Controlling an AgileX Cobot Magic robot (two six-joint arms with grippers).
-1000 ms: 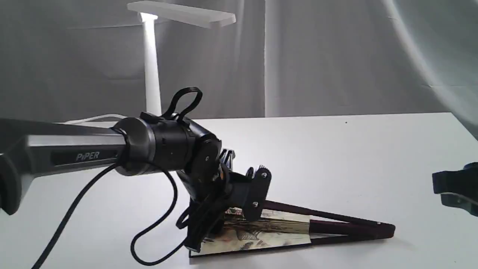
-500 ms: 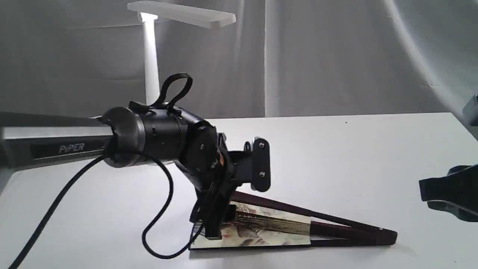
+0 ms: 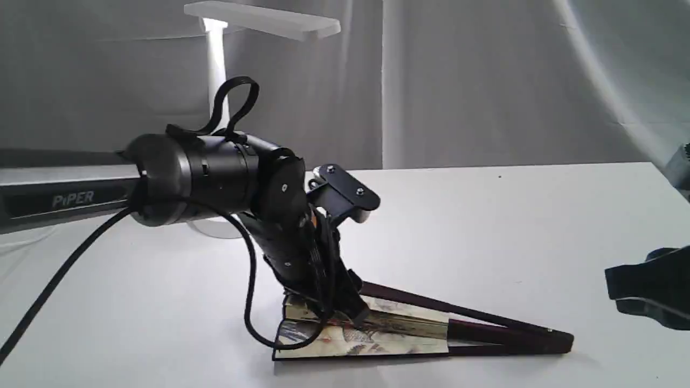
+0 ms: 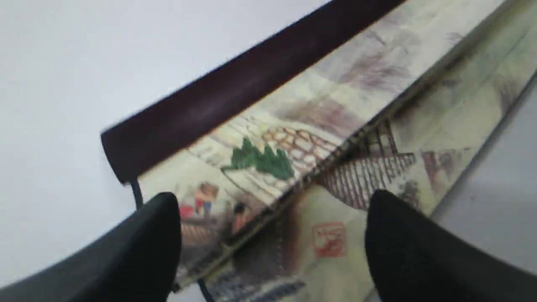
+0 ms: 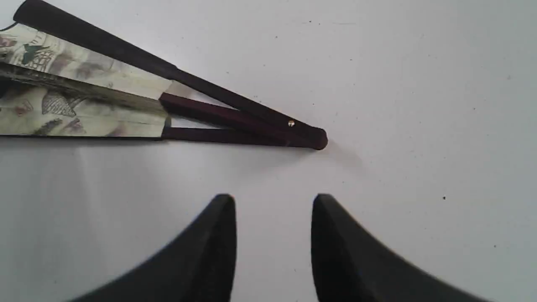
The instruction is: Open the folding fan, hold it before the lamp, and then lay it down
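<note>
One hand (image 4: 272,197), jaws apart, hangs over the half-spread folding fan (image 3: 399,335).

We see a folding fan (image 3: 388,340) of matt painted paper and smooth dark wood, on a matt white table (image 3: 485,242).

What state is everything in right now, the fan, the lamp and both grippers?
Cream pleated paper folding fan with maroon ribs: partly open, lying on the white table.
White plastic desk lamp: upright, apparently lit.
Left gripper: open, fingers spread over the fan's paper.
Right gripper: open, empty, near the fan's pivot end.
</note>
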